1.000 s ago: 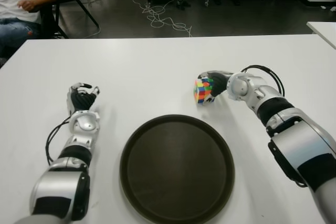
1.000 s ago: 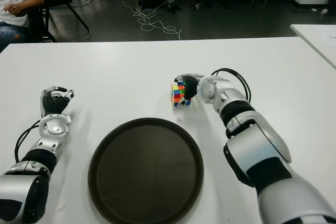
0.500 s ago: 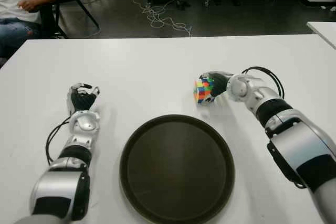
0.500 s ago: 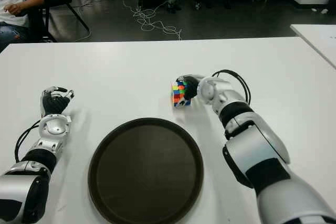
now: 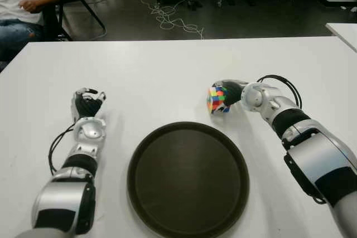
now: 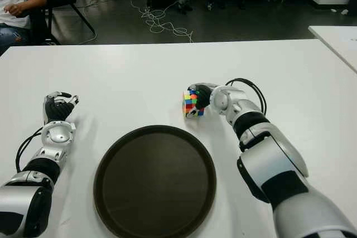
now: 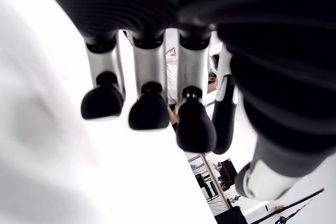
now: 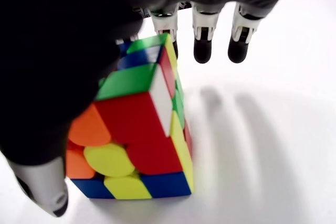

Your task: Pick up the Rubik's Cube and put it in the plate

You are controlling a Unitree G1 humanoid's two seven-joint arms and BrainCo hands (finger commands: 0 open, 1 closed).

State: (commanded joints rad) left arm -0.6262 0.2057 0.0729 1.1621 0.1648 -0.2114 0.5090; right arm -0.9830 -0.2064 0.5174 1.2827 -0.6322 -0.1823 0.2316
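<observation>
Eye views: cube (image 5: 218,100) sits on the tabletop (image 5: 167,76), just beyond the plate's (image 5: 188,179) far right rim, apart from it. Right hand (image 5: 230,92) is against the cube's right side, fingers spread past it. Plate holds nothing. Left hand (image 5: 87,104) shows well left of the plate, idle. Judgement: grasp stage only; lift, carry to the plate and release are all left. The cube is not clear of the tabletop. Person seated at far left, cut off by the frame edge.

Left wrist view: left hand's fingers (image 7: 149,109) hang curled over white tabletop, holding nothing. Thumb shows at the right, beside the fingers.

Right wrist view: cube (image 8: 137,124) close up, lower edge looks down on the tabletop with a shadow beside it. Dark palm covers one side of it, thumb (image 8: 42,190) low at one corner; three fingertips (image 8: 202,51) reach past the far edge, not clearly touching it. So the hand is open against the cube but a firm grip isn't confirmed. Contact faces are hidden behind the palm.
</observation>
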